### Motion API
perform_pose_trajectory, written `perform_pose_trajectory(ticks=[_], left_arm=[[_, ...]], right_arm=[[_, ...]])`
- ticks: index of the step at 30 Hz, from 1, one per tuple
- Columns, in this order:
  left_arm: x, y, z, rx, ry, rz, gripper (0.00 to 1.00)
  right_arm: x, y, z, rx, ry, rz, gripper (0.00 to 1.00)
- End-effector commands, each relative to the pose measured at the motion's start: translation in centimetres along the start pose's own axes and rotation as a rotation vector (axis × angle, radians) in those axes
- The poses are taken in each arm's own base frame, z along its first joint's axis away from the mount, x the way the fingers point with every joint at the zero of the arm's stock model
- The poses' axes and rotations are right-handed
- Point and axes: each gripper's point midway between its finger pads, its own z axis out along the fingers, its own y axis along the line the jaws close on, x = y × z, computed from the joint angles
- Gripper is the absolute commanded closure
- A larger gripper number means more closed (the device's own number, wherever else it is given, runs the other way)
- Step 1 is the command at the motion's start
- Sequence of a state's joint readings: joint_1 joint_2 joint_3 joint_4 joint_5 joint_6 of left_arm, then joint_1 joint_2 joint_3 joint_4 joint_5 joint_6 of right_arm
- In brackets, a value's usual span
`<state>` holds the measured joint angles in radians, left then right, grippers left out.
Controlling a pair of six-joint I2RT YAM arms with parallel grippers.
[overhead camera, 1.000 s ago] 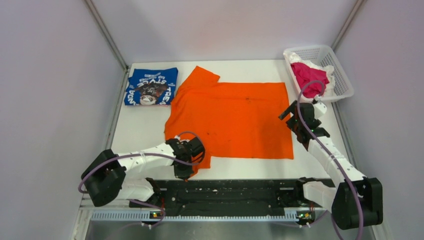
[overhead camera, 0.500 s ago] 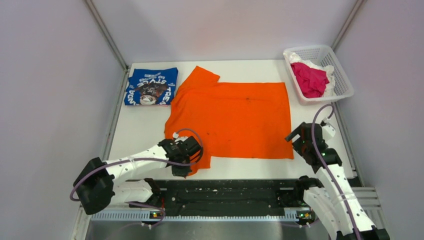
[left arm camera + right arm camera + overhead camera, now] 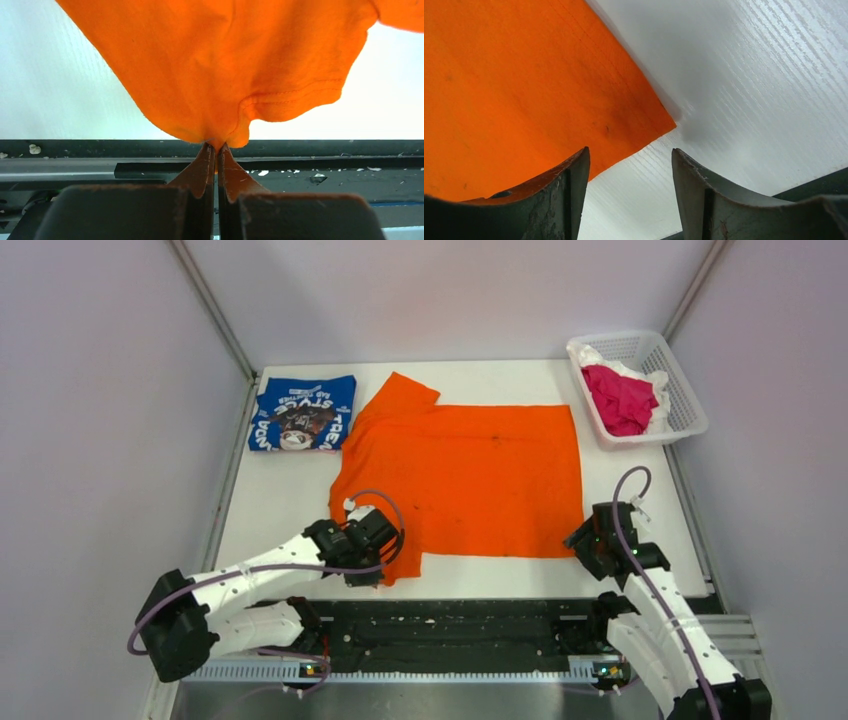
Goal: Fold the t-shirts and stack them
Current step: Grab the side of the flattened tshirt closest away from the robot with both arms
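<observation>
The orange t-shirt [image 3: 465, 475] lies spread flat in the middle of the white table. My left gripper [image 3: 372, 562] is shut on the shirt's near left sleeve; in the left wrist view the cloth [image 3: 225, 70] bunches into the closed gripper [image 3: 216, 146] and is lifted a little. My right gripper [image 3: 583, 542] is open and empty, low over the shirt's near right corner [image 3: 644, 120]; in the right wrist view the gripper [image 3: 629, 155] straddles the shirt's edge just beside that corner. The blue t-shirt [image 3: 303, 412] with white lettering lies folded at the far left.
A white mesh basket [image 3: 680, 390] holding pink and white cloth stands at the far right corner. The black rail [image 3: 460, 625] with the arm bases runs along the near edge. Grey walls close in on both sides.
My right arm has drawn back from the shirt's right edge to its near right corner. My left gripper has crept slightly away from the rail, still holding the sleeve.
</observation>
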<state>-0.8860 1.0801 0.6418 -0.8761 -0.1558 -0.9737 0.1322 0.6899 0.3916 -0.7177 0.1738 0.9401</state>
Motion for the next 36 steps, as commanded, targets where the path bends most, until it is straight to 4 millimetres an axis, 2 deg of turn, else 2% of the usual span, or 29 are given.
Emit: perform_pose_trajectory(ticks=[1,6,12,17,21,25,32,36], left_arm=[[-2.7,-1.1,-1.8,0.021,-0.106,-0.031,1.0],[-3.5,-2.3,-2.2,0.074,-0.133,-0.027,1.0],[-4.8,-3.3,-2.5,0.091,-0.172,-0.042,1.0],[-5.7,-3.8,-2.8,0.117,-0.194,-0.058,1.0],[-7.5,-4.6,-3.3,0.16,-0.241,-0.074,1.0],[-9.9,-5.3,-3.8,0.207,-0.288,-0.084,1.0],[-15.6,-6.6,-5.0,0.243,-0.372,-0.095,1.0],[-18.9,-6.7,-4.5,0.245,-0.375,-0.121,1.0]], right_arm=[[0.3,0.4,0.6,-0.022,0.007,0.028,0.4],[0.5,-0.3,1.3,0.0,-0.003,0.03,0.45],[0.1,-0.4,2.3,-0.002,-0.039,0.042,0.61],[-0.6,-0.2,2.6,0.005,-0.062,0.026,0.81],[-1.8,0.6,2.3,-0.008,-0.097,-0.005,0.99],[-3.2,2.0,1.7,-0.037,-0.128,-0.049,1.0],[-5.9,5.3,0.8,-0.12,-0.198,-0.045,1.0],[-7.5,7.3,0.7,-0.154,-0.234,-0.022,1.0]])
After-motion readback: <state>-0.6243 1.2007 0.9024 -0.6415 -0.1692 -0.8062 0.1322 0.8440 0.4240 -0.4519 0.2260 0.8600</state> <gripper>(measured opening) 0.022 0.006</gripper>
